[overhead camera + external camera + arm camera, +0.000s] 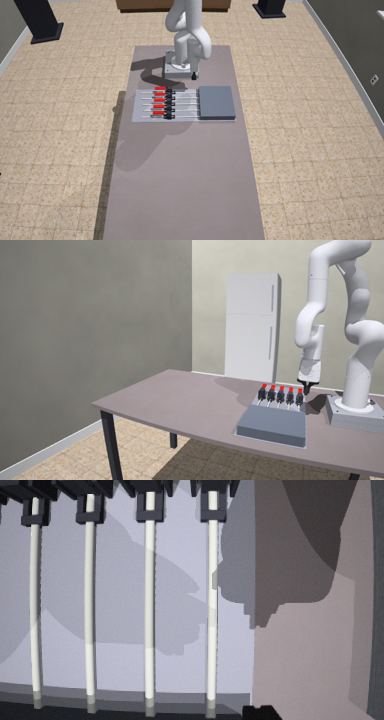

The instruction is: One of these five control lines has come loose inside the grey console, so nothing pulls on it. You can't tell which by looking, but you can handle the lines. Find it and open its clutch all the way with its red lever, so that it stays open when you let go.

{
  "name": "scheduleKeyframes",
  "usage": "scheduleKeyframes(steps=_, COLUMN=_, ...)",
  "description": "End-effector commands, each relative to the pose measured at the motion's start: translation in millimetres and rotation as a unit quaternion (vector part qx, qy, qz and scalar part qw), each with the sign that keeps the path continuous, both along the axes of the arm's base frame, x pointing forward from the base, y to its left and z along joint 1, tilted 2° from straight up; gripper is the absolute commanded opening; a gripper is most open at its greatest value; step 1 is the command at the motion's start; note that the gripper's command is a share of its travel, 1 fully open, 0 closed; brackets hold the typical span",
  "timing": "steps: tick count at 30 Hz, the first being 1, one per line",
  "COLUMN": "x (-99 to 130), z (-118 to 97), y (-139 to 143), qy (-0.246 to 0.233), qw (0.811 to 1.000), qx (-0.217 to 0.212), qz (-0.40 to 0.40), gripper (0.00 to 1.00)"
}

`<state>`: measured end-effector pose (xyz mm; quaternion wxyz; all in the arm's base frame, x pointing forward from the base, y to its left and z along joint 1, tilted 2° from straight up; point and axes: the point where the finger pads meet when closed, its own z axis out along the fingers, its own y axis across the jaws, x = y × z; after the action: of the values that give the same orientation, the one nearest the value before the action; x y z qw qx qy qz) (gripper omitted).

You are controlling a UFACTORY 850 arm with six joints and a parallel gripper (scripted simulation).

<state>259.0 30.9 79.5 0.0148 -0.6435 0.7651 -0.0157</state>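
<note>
In the top view the five red levers (159, 100) lie flat at the left of the pale base plate (135, 119), each over its black clutch (169, 103), and the white control lines (185, 104) run right from the clutches into the grey console (216, 102). Which line is the slack one cannot be told from any view. Just beyond the plate, near the arm's pedestal (167, 75), the gripper (193, 75) hangs with its fingers pressed fully together and nothing between them, beside the line nearest the arm, apart from it and over the table top (181, 175)

Risk, as I judge it: with the fingers closed the gripper can only nudge a line sideways, and a push from this offset could slide off the thin rod or strike a clutch body, giving a false read of slackness. Choosing a lever on that read would open a clutch on a line still under load

The exterior view alone shows the gripper's (306, 388) height, low beside the end clutch (299, 399). The wrist view alone shows four lines (149, 600) close up, the rightmost (212, 600) at the plate's edge, with no lever visible
</note>
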Motion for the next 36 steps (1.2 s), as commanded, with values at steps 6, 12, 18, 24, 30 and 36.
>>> scheduleKeyframes(steps=6, x=1, z=1, y=0, qy=0.014, qw=1.0, qx=-0.011, qz=0.0, gripper=0.0)
scheduleKeyframes(steps=12, x=1, z=1, y=0, qy=0.014, qw=1.0, qx=-0.011, qz=0.0, gripper=0.0)
scheduleKeyframes(steps=18, x=1, z=1, y=0, qy=0.014, qw=1.0, qx=-0.011, qz=0.0, gripper=0.0)
scheduleKeyframes(steps=24, x=1, z=1, y=0, qy=0.014, qw=1.0, qx=-0.012, qz=0.0, gripper=0.0)
scheduleKeyframes(steps=30, x=4, z=-1, y=-5, qy=0.013, qw=1.0, qx=-0.013, qz=-0.001, gripper=0.0)
scheduleKeyframes(steps=36, x=17, z=-6, y=-22, qy=0.013, qw=1.0, qx=-0.016, qz=-0.001, gripper=0.0)
